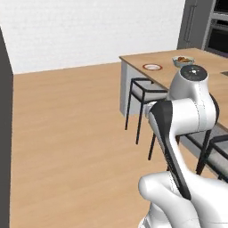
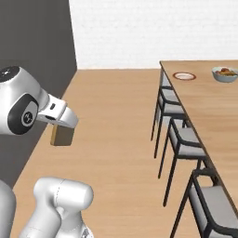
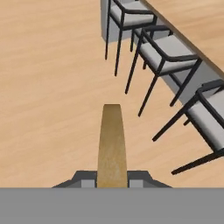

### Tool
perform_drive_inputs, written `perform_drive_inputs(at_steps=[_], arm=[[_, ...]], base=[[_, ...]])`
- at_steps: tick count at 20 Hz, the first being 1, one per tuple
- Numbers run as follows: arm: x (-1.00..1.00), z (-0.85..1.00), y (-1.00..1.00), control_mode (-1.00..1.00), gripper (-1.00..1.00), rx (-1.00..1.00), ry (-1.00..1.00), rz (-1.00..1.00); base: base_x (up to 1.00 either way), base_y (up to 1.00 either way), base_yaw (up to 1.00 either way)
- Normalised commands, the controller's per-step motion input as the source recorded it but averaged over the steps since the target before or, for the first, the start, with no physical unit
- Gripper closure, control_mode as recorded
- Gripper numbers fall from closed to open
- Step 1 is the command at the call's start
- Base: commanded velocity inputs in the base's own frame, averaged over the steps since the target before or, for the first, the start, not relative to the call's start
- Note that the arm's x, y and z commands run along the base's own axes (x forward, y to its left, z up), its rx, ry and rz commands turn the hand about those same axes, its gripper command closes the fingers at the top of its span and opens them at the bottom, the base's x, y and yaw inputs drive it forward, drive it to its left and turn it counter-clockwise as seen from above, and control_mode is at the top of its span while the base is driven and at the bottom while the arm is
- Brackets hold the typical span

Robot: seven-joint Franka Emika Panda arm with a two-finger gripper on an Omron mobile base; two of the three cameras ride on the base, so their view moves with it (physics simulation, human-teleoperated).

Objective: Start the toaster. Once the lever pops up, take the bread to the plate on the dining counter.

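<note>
My gripper [image 2: 62,126] is shut on the bread [image 2: 62,135], a tan-brown slice hanging below the hand above the wooden floor. In the hand view the bread [image 3: 111,146] stands edge-on between the two fingertips of the gripper [image 3: 111,178]. The plate [image 1: 152,67] [image 2: 184,76], red-rimmed with a white centre, lies near the far end of the dining counter [image 1: 138,59] [image 2: 209,107], well ahead of the hand. The toaster is out of view.
A blue-white bowl of fruit [image 1: 183,60] [image 2: 225,74] stands right of the plate. Dark-framed chairs with grey seats [image 1: 142,91] [image 2: 179,135] [image 3: 170,48] line the counter's near side. A dark tall unit [image 2: 32,51] stands at the left. Open wooden floor [image 1: 67,133] lies between.
</note>
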Motion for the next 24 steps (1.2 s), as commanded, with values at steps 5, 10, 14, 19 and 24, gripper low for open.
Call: perform_drive_inputs(at_steps=[5,10,14,19,24], arm=[[0.0,0.0,0.0,1.0,1.0,0.0,0.0,0.0],[0.0,0.0,0.0,1.0,1.0,0.0,0.0,0.0],[0.0,0.0,0.0,1.0,1.0,0.0,0.0,0.0],[0.0,0.0,0.0,1.0,1.0,0.0,0.0,0.0],[0.0,0.0,0.0,1.0,1.0,0.0,0.0,0.0]], base=[[0.89,0.54,-0.42],[0.82,0.55,-0.41],[0.8,0.58,-0.41],[0.74,0.59,-0.41],[0.68,0.64,-0.41]])
